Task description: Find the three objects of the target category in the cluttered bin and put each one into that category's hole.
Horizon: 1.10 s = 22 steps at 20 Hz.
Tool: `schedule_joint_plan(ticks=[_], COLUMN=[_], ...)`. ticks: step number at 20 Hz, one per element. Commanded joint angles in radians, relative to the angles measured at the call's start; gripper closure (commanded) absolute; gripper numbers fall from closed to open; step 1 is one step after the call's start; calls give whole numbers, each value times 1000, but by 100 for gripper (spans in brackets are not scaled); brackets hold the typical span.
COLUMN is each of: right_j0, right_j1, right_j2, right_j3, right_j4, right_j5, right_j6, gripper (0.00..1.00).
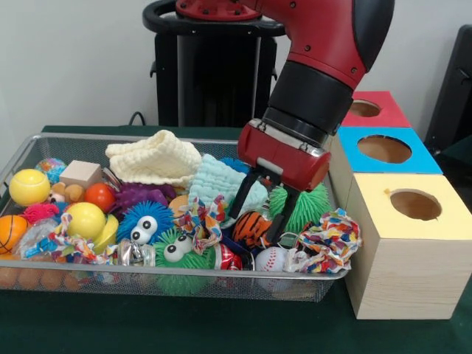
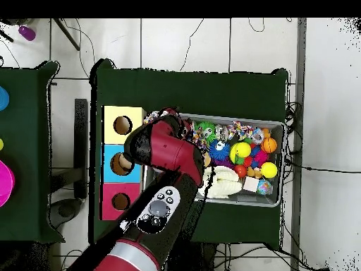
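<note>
My gripper (image 1: 254,228) reaches down into the right part of the wire bin (image 1: 44,141). It stands open, one finger on each side of an orange tiger-striped ball (image 1: 249,226). A baseball (image 1: 271,258) lies just in front of it and a green spiky ball (image 1: 308,206) just behind. Right of the bin stand three wooden boxes, each with a round hole: yellow-topped (image 1: 446,221), blue-topped (image 1: 417,156) and red-topped (image 1: 389,112). In the overhead view the arm (image 2: 166,152) hides the gripper, and the boxes (image 2: 111,152) line the bin's left side.
The bin holds several toys: two yellow balls (image 1: 29,186), a red ball (image 1: 99,197), a small basketball (image 1: 9,232), blue (image 1: 144,221) and green (image 1: 177,254) fuzzy toys with eyes, a knotted rope toy (image 1: 328,240), a wooden block (image 1: 80,173), and cream (image 1: 155,158) and pale blue (image 1: 217,184) cloths.
</note>
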State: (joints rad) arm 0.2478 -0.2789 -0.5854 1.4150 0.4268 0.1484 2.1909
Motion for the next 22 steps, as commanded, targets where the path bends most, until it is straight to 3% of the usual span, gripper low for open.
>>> schedule_joint_plan(ticks=[1,7,12,22], right_j0=[-1,25,56,82], right_j1=[51,54,81,111], right_j2=[19,-7,-60,-97], right_j3=[24,74,52,22], right_j4=[114,200,254,275], right_j5=[102,129,222,278], right_j6=[303,355,404,453], gripper=[0,0,0,0])
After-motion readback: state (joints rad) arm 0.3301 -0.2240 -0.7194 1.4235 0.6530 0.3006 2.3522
